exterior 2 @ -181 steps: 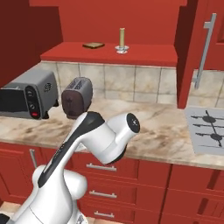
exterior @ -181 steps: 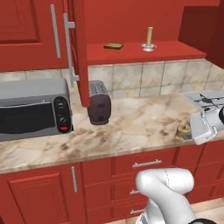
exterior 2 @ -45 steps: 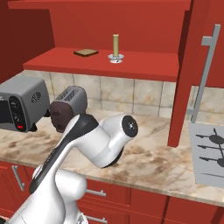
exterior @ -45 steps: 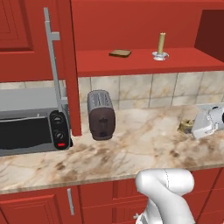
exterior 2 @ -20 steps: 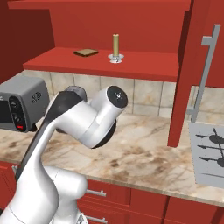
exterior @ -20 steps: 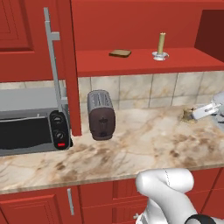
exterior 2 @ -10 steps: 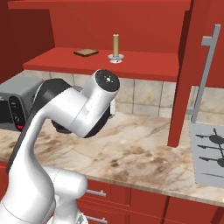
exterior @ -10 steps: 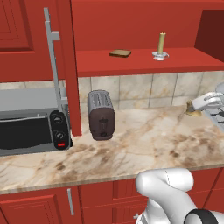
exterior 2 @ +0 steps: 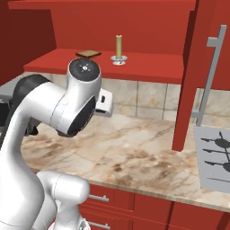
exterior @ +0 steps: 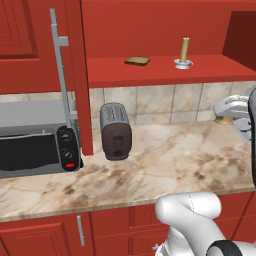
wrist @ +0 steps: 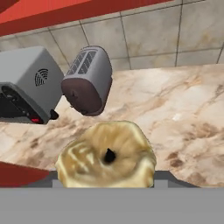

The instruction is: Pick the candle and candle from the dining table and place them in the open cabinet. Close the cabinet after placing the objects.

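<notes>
My gripper (exterior: 226, 116) is shut on the squat brass-gold candle (exterior: 223, 120), holding it above the marbled counter near the tiled back wall, below and right of the open cabinet (exterior: 160, 71). In the hand view that candle (wrist: 106, 156) sits right in front of the camera, wick hole facing me, and hides the fingertips. The slim olive-gold stick candle (exterior: 184, 48) stands upright on its clear dish on the cabinet's red shelf (exterior 2: 150, 67); from the right it shows as the stick candle (exterior 2: 119, 46). The dining table is out of view.
A flat brown slab (exterior: 137, 61) lies on the shelf left of the stick candle. A toaster (exterior: 115, 131) and microwave (exterior: 35, 148) stand on the counter (exterior: 170, 165). Open cabinet doors with long grey handles hang at left (exterior: 61, 75) and right (exterior 2: 209, 76). A stove (exterior 2: 214, 157) lies at right.
The arm has lifted and swung over the last second: its elbow rose high in the right base view, and the hand with the squat candle moved up and toward the back wall.
</notes>
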